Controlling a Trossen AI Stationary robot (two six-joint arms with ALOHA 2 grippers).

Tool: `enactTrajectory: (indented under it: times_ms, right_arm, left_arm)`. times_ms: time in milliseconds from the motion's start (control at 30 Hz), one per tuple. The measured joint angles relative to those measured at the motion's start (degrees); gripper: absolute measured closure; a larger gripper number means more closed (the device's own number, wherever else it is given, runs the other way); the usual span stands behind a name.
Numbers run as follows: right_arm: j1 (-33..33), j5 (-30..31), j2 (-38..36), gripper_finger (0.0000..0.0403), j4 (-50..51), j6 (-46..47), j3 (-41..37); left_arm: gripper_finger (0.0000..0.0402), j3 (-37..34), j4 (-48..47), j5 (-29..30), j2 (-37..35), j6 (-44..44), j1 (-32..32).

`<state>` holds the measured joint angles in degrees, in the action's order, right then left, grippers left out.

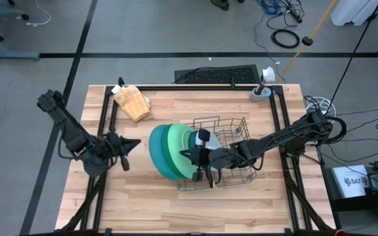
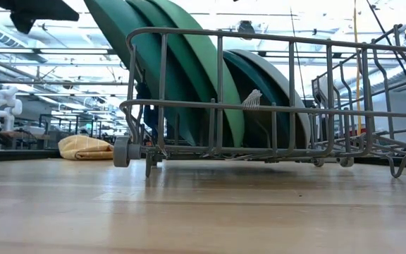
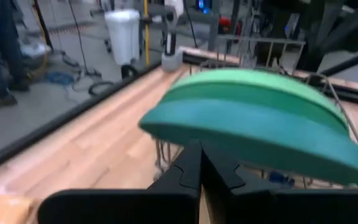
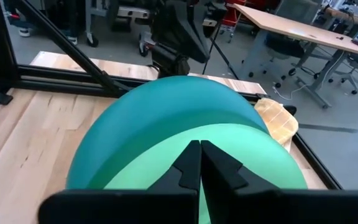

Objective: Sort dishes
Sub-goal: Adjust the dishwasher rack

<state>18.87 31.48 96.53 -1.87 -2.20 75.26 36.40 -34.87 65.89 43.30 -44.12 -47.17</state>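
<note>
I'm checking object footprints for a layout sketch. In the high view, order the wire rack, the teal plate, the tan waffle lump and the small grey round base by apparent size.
1. wire rack
2. teal plate
3. tan waffle lump
4. grey round base

Five plates (image 2: 189, 77) stand on edge in one grey wire rack (image 1: 231, 154): in the low view teal, dark green, light green, dark teal and pale grey. One tan waffle-textured lump (image 1: 133, 101) lies well apart from the rack. Two arms reach over one worktop (image 1: 176, 203).
</note>
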Motion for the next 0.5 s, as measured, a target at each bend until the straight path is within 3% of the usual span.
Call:
enactTrajectory:
  times_ms: [300, 500]
  right_arm:
    - [-0.08, 0.00, -0.04, 0.0401, -0.02, 0.07, 0.00]
    - [-0.07, -0.02, -0.04, 0.0401, -0.04, 1.01, 0.00]
  left_arm:
    - [0.0393, -0.02, 19.56, 0.85, 6.85, 19.59, 0.01]
    - [0.0393, -0.04, 20.89, -2.56, 10.31, 19.04, 3.76]
